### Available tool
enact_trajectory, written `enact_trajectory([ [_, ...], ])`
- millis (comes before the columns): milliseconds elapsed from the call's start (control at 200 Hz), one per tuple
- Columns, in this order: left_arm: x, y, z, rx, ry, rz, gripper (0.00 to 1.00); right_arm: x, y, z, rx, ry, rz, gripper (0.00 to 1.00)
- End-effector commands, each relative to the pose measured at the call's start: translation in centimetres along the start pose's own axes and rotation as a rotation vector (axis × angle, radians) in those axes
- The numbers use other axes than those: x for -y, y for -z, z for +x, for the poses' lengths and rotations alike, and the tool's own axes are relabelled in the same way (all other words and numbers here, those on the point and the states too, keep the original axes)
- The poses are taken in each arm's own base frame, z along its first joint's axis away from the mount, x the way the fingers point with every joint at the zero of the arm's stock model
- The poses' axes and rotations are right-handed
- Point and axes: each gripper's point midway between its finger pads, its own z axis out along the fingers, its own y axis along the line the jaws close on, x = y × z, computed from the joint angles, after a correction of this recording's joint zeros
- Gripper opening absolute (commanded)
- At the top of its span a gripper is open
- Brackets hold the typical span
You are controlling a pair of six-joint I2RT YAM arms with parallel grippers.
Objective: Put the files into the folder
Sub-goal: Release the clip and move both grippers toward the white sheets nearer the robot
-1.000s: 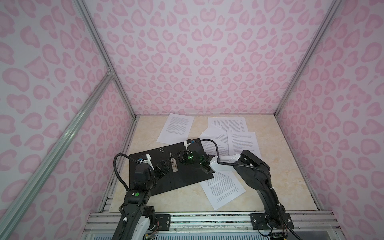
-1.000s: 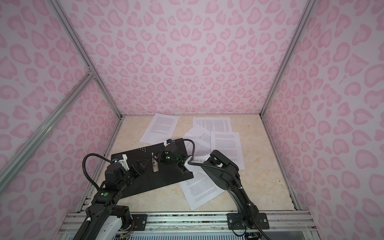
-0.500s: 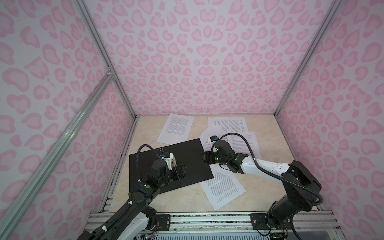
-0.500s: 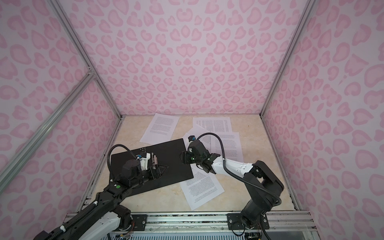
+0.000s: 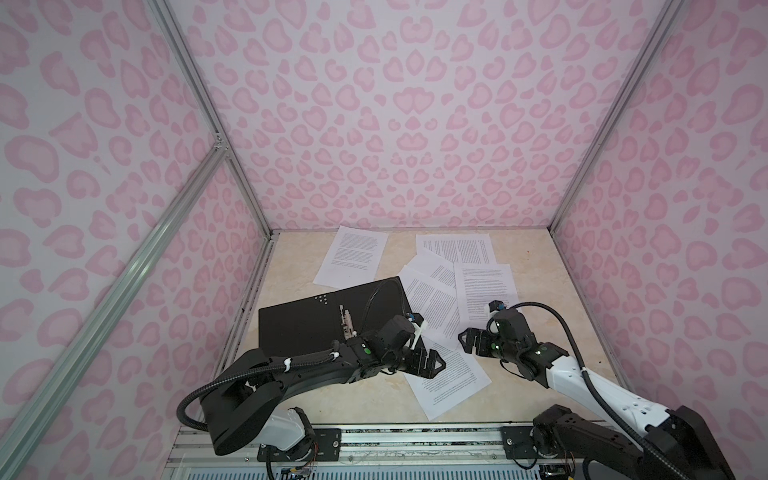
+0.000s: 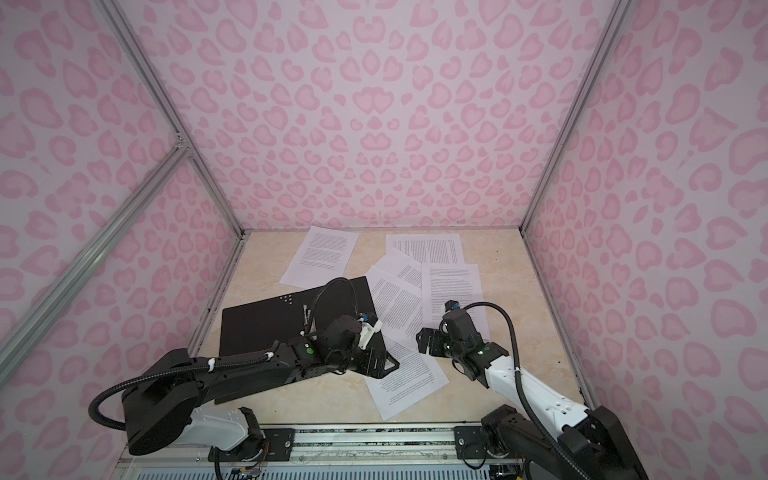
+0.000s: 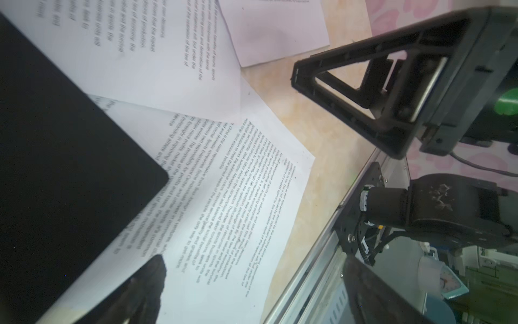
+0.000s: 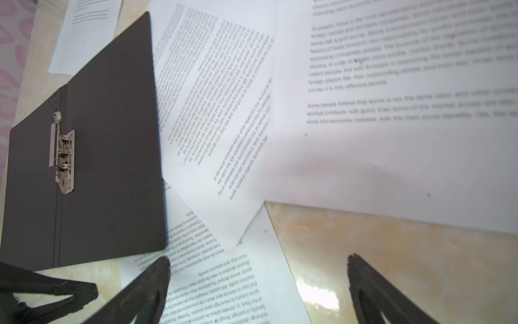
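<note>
The folder (image 5: 299,328) (image 6: 266,328) lies open on the left of the table, black inside up, with its metal clip (image 8: 63,157) on the spine. The files, several white printed sheets, lie loose around it: one far behind (image 5: 355,257), overlapping ones to the right (image 5: 484,291), one near the front (image 5: 449,386) tucked under the folder's corner (image 7: 157,179). My left gripper (image 5: 432,361) (image 7: 260,289) hovers open over that near sheet (image 7: 224,210). My right gripper (image 5: 469,340) (image 8: 259,280) faces it from the right, open and empty, over the sheet's edge and bare table.
Pink patterned walls close in the table on three sides. An aluminium rail (image 5: 415,432) runs along the front edge with both arm bases on it. Bare tabletop (image 5: 540,332) shows on the right side and in the front left.
Both grippers have left the folder's middle and moved right, to the near sheet at its corner. The right jaws have spread wider. The folder and the sheets have stayed put.
</note>
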Motion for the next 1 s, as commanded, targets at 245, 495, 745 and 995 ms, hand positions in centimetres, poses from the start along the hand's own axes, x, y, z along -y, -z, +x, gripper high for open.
enact_trajectory([
  [245,1.1,-4.9,2.6,-0.155,-0.011,0.059,1.0,4.0,4.0,4.2,-0.046,-0.18,0.104,0.98],
  [495,0.4,-7.1,2.3,-0.183,0.066,0.022,1.0,5.6,4.0,5.9,-0.1,-0.232,0.178,0.98],
  [745,-0.2,-8.2,2.2,-0.185,0.075,0.002,0.99,6.4,2.9,6.1,-0.127,-0.267,0.206,0.98],
  [995,-1.3,-8.9,3.0,-0.197,0.07,-0.015,0.99,6.3,1.3,6.1,-0.123,-0.336,0.146,0.98],
])
